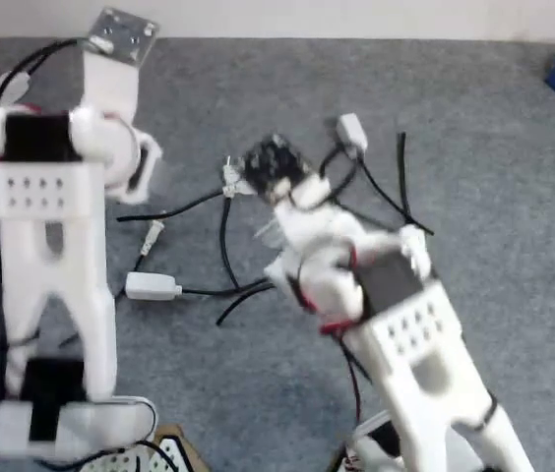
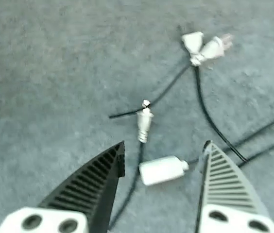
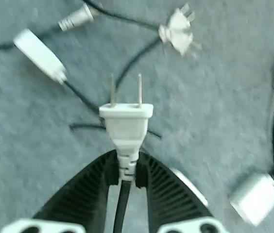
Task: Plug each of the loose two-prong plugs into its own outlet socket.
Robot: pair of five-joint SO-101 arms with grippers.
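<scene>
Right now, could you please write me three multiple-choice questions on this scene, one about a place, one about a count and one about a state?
1. Where does the right hand grip its white plug?
A. At the neck, where the cord goes in
B. By the prongs
C. Across the wide body

2. How many prongs does that plug have?
A. One
B. Two
C. Three

3. How does the left hand stand?
A. Open, holding nothing
B. Shut on a cord
C. Shut and empty

Answers:
1 A: the fingers close on the narrow neck below the body, and the prongs stand free.
2 B: two thin metal prongs stick out side by side.
3 A: the fingers are spread wide, with a socket lying untouched beneath the gap.
</scene>
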